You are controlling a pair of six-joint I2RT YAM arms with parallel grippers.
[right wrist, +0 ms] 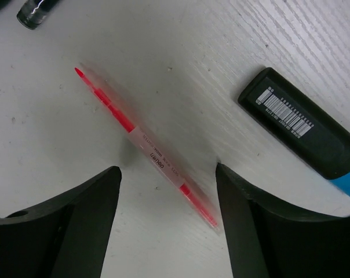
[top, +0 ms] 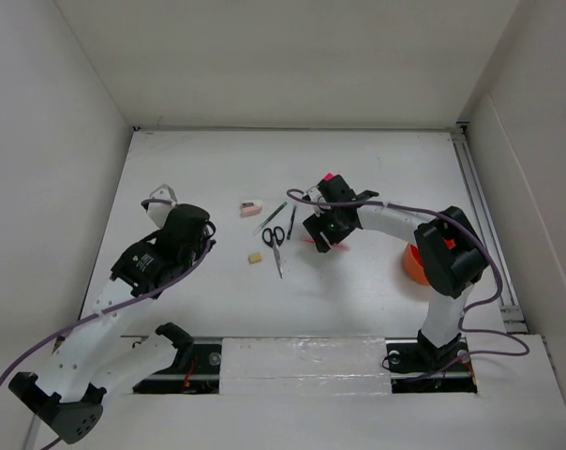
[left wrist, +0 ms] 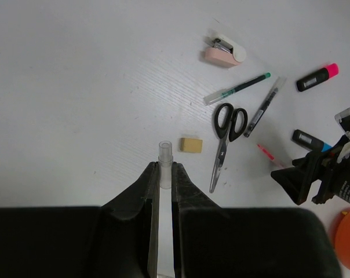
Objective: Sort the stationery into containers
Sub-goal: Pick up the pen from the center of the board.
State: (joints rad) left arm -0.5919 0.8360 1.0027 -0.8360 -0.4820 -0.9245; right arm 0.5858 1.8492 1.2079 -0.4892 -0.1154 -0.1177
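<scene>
Barely started: one pen gripped, nothing seen in the tub

Left gripper (left wrist: 165, 167) is pinched tight on a thin clear plastic pen (left wrist: 165, 150), whose end pokes out past the fingertips. It hangs over the white table (top: 217, 169) at about 9 o'clock in the top view, well apart from the round low orange plastic tub (top: 413, 265). The tub sits at about 4 o'clock, mostly hidden behind the right arm (top: 395, 220). Its inside is not visible, so I can't tell if anything is filed yet.

Right gripper (right wrist: 167, 171) has its jaws spread wide, straddling a thin translucent red pen (right wrist: 145, 146) that lies flat on the table. No contact with it that I can see. A black marker with blue cap (right wrist: 299, 123) lies just beside the red pen, at its 2 o'clock in the right wrist view.

Loose near table centre, read in the left wrist view:
- black-handled scissors (left wrist: 223, 147)
- small yellow eraser (left wrist: 191, 145), just beside the blades at their 9 o'clock
- clear pen with green cap (left wrist: 236, 90), at 12 o'clock of the scissors
- thin dark pen (left wrist: 265, 107), at 2 o'clock of the scissors
- small pink-and-white block (left wrist: 224, 51), further out at 12 o'clock
- black marker with pink cap (left wrist: 317, 78), at 2 o'clock, far side

Judgement: early stage. Eight pieces lie unsorted on the table, and one is in the grip but not delivered. To do: carry the clear pen to the tub, close on the red pen, then sort the rest.
</scene>
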